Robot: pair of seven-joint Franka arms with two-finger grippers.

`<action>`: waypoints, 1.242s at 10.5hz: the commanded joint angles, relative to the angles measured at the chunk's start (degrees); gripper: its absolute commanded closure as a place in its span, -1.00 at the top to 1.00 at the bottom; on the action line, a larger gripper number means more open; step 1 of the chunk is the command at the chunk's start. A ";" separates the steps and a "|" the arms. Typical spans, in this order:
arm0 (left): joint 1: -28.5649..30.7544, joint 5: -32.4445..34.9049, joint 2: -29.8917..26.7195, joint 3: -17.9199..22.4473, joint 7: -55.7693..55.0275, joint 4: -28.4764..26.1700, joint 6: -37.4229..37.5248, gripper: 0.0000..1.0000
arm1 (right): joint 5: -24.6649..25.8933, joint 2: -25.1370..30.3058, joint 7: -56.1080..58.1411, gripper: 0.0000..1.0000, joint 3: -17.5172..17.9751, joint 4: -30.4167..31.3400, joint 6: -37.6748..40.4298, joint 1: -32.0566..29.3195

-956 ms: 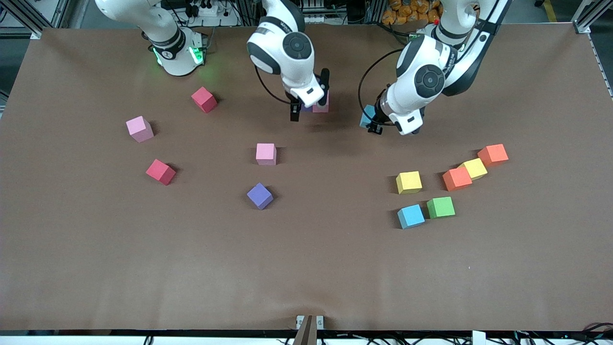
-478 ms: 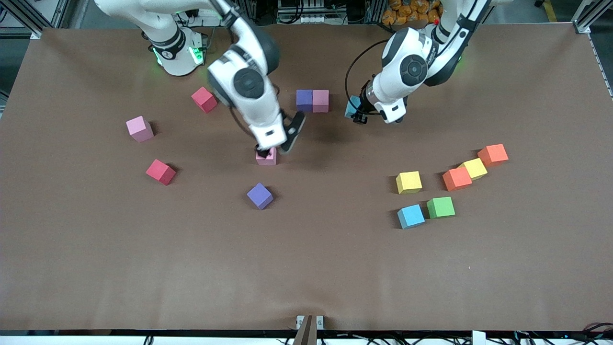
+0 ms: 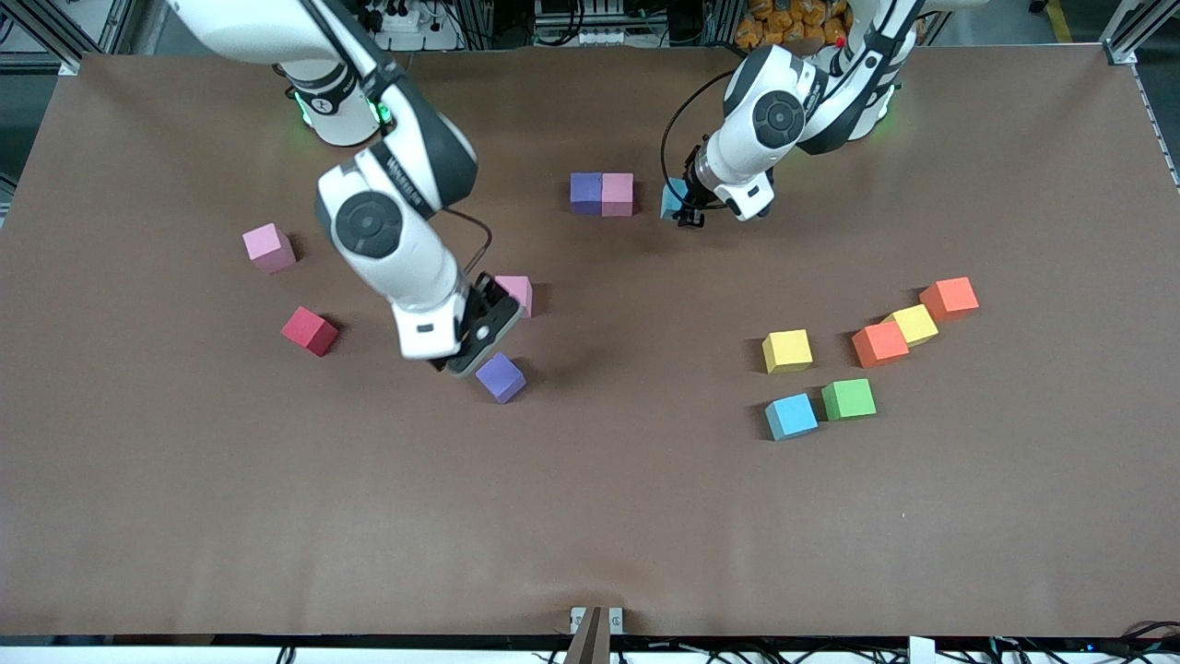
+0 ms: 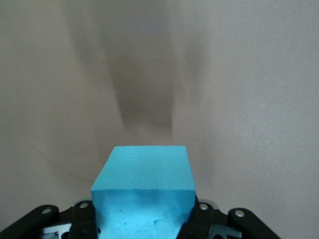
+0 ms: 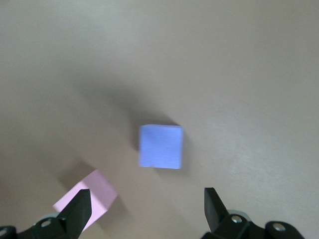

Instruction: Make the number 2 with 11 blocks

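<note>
While the left gripper (image 3: 687, 207) clamps a light blue cube (image 4: 143, 184), the right gripper (image 3: 470, 346) hangs wide open and empty over the purple cube (image 5: 160, 146), light, squashy foam best pinched across flat opposite faces.

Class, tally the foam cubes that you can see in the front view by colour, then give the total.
pink cubes: 3
purple cubes: 2
light blue cubes: 2
yellow cubes: 2
orange cubes: 2
red cube: 1
green cube: 1
Total: 13
</note>
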State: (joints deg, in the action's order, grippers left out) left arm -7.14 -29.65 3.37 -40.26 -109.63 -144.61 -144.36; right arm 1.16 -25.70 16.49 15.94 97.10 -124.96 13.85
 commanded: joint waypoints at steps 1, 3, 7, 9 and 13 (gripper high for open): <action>-0.24 -1.47 -0.13 -2.27 -6.01 -1.38 -5.38 -1.00 | 1.12 -5.41 -4.35 1.00 1.03 -4.38 0.33 -1.81; -1.20 -1.38 1.02 -2.45 -6.65 -1.38 -6.02 -1.00 | 1.47 -6.55 -8.92 1.00 1.03 -4.64 0.07 -1.46; -3.57 -1.29 3.21 -2.45 -6.82 -1.73 -7.24 -1.00 | 10.70 -9.44 -8.67 1.00 1.20 -3.76 -6.16 1.70; -4.63 -1.20 4.18 -2.45 -7.35 -2.00 -8.48 -1.00 | 10.62 -10.25 -9.11 1.00 1.29 -3.41 -8.46 3.71; -6.74 -0.76 8.31 -2.28 -7.35 -1.91 -12.16 -1.00 | 10.70 -12.18 -9.11 1.00 1.29 -3.94 -8.90 5.04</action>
State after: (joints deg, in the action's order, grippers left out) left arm -12.98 -29.65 10.27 -42.42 -116.11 -146.33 -154.08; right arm 10.36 -36.85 8.66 16.74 94.21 -133.87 19.26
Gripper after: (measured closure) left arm 0.419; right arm 0.000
